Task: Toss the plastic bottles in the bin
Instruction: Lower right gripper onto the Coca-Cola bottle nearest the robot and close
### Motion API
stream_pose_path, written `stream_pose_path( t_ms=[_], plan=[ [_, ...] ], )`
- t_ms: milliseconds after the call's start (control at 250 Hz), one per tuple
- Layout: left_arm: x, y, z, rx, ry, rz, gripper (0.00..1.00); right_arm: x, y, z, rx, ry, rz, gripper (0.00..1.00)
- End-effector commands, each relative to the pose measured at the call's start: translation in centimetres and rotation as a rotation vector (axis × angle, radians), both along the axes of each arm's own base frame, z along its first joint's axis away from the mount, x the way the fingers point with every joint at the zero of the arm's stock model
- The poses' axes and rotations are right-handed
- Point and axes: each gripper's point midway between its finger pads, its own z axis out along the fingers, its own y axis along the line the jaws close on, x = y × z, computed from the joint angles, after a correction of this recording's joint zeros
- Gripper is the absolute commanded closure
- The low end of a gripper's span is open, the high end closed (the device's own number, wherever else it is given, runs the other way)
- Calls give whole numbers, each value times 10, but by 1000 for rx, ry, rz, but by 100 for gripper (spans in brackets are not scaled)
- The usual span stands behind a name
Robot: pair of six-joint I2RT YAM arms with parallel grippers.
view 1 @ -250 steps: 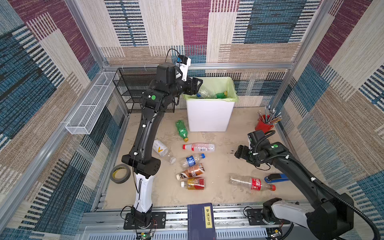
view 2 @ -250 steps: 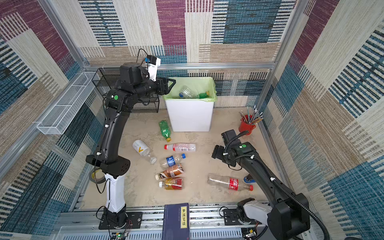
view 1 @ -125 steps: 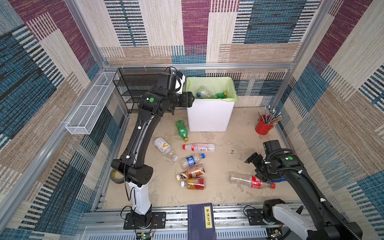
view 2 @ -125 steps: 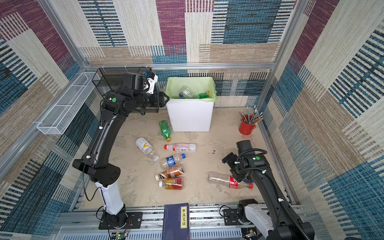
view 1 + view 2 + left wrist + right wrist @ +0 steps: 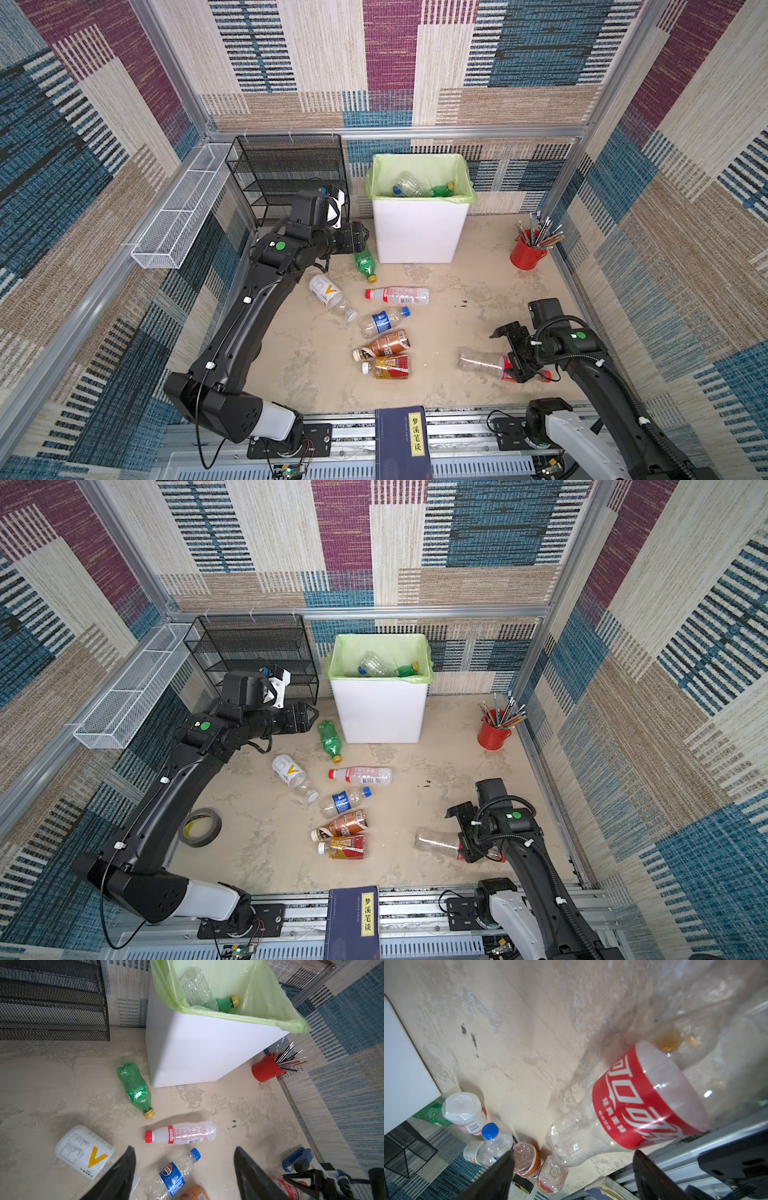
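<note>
Patterned woven panels wall the bench on three sides, and a metal rail runs along its near edge. A black mesh rack stands at the back edge. The bin stands mid-edge beside it, with a clear bottle and another lying in its green bag. A red cup of pencils sits by the back right corner. The widest bare stretch runs from the bin's front toward the right edge. The middle is crowded with six loose bottles.

My left arm arches up from the near left corner with its forearm about level. The left gripper is just beside the bin's front left corner, its jaws partly apart with nothing between them. Below its tip lies the green bottle, yellow cap toward the near edge.

My right arm folds low from the near right corner, wrist turned down. The right gripper is down over the cola bottle, which lies close to the near edge. The jaws are spread wide, one on each side of the bottle at its red label, and I cannot see them pressing it. The bottle lies flat along the near edge, base toward the middle and red cap toward the right edge.
</note>
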Motion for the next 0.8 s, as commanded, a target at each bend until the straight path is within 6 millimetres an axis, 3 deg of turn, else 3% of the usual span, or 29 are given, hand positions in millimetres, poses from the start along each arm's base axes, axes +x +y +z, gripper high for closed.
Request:
stream_pose_path(
  t_ms=[0,220,524,648,796],
  plan=[
    [7,5,14,-48,-68,39,24,-9,-4,-8,-19,59,-22,9],
    [1,12,5,-73,-59,61,24,-23,-11,-28,-46,129,-40,10],
    [-1,14,2,-79,-53,60,24,-1,-20,-56,-93,100,-79,16],
    [-4,14,0,-80,-48,60,24,5,-19,-59,-93,65,-71,27],
    [-5,16,-2,-78,-45,67,24,18,-20,-43,-110,-23,-32,45]
  ],
)
